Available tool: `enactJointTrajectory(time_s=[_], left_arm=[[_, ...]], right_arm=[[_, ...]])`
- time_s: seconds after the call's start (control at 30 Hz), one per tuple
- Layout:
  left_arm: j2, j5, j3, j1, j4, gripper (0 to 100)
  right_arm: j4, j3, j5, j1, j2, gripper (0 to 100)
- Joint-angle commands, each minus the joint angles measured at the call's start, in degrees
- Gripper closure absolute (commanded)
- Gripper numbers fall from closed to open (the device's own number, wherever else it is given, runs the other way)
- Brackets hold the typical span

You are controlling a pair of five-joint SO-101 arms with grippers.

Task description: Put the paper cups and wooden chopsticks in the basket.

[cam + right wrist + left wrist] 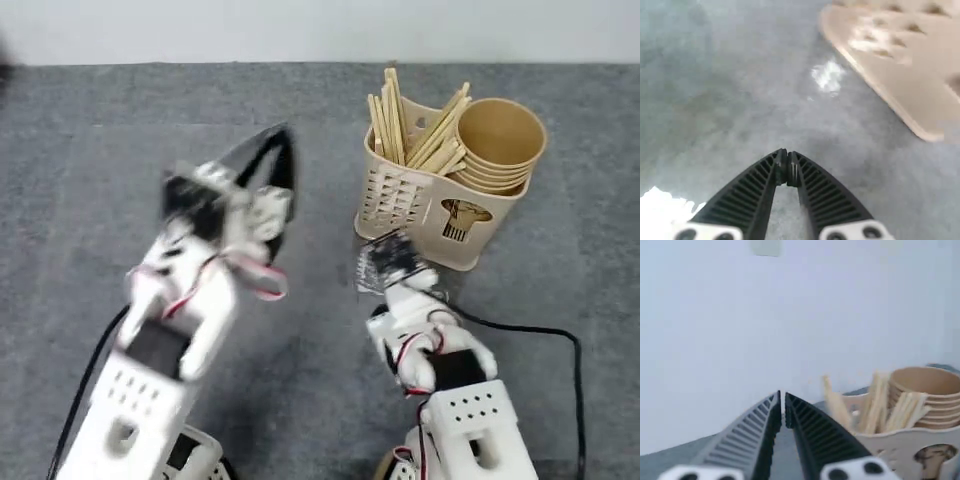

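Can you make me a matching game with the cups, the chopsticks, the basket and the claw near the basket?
Things:
1. cups
2. chopsticks
3. basket
4. right claw

States:
A. shut and empty
B. has holes in its side
C. stacked one inside another
D. thin sticks poking up

Pairs: 1-C, 2-D, 3-B, 4-A

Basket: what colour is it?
The basket is beige, clearest in the high view.
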Motion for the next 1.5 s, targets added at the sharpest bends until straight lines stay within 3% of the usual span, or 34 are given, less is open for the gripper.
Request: enactJointTrajectory(time_s=[0.0, 0.2, 0.37, 0.53, 0.83, 1.1, 1.33, 1.47], left_arm=[[-16.7, -0.53, 6.37, -6.51, 4.66, 99], [-37.36, -0.53, 18.95, -17.93, 12.92, 99], [-47.74, -0.44, 27.65, -20.84, 19.25, 99], [-46.95, -0.35, 31.34, -20.84, 23.74, 99], [-46.95, -0.35, 42.68, -22.42, 23.65, 99], [-46.77, -0.26, 44.53, -28.57, 30.07, 99], [-46.86, -0.53, 44.53, -29.27, 43.34, 99], [-46.86, -0.35, 44.53, -29.19, 44.75, 99]], right_arm=[[1.8, -5.63, -2.99, 5.41, -0.92, 99.1], [2.24, -5.8, -7.65, 10.68, -0.92, 99.1], [3.56, -5.19, -8.44, 12.44, -4.88, 99.1], [9.1, -2.37, -8.44, 12.35, -17.54, 99.1], [11.56, 13.8, -7.82, 12.62, -41.1, 99.1], [15.34, 16.7, -5.98, 12.7, -41.1, 98.8], [16.22, 19.52, -6.51, 12.62, -41.1, 99.0], [18.24, 19.52, -6.33, 12.62, -41.1, 99.0]])
